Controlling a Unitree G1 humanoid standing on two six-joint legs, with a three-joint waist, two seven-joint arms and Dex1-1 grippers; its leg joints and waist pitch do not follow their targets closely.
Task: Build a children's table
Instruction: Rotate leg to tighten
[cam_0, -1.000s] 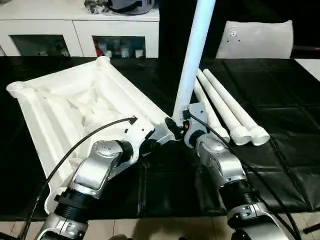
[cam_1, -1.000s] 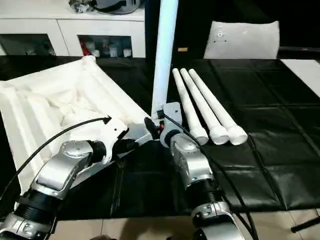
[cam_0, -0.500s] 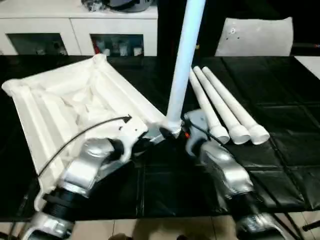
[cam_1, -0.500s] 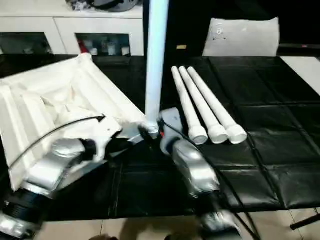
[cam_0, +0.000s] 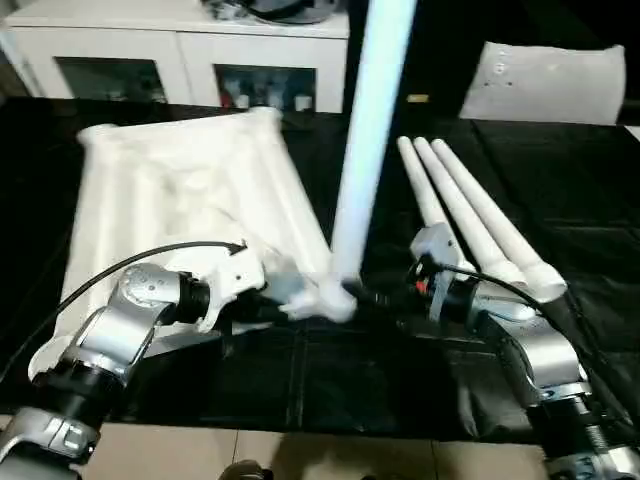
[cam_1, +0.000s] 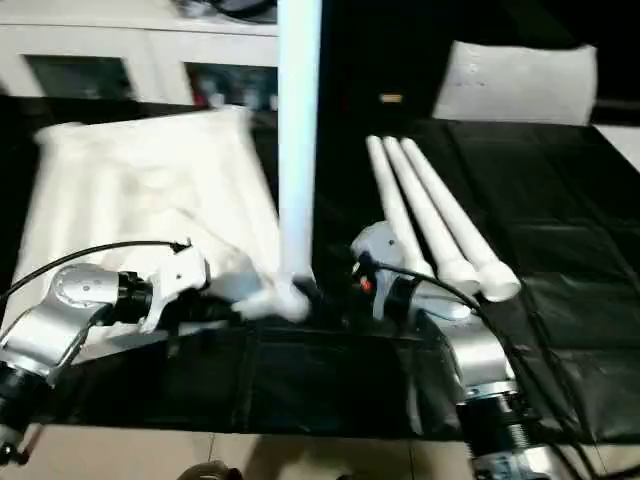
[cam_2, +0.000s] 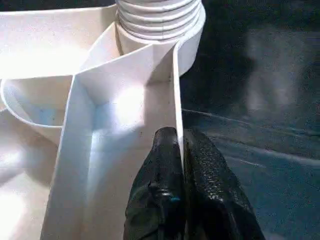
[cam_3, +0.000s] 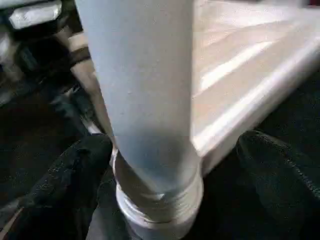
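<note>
The children's table top (cam_0: 180, 190) lies upside down on the left, its ribs facing up. One white leg (cam_0: 365, 130) stands upright in the near right corner socket (cam_2: 160, 25). My left gripper (cam_2: 180, 137) is shut on the thin rim wall just beside that socket. My right gripper (cam_3: 175, 155) is open, with one black finger (cam_3: 80, 165) on each side of the leg's threaded base and a gap to it on both sides. Three more legs (cam_0: 470, 215) lie side by side on the right.
A black mat (cam_0: 560, 170) covers the work surface. A white glass-door cabinet (cam_0: 180, 60) stands at the back left. A flat white sheet (cam_0: 550, 80) leans at the back right. Tiled floor runs along the near edge.
My right gripper's fingers have spread away from the leg's base. The top's near corner, with the leg in it, has come closer to me. The view itself has shifted.
</note>
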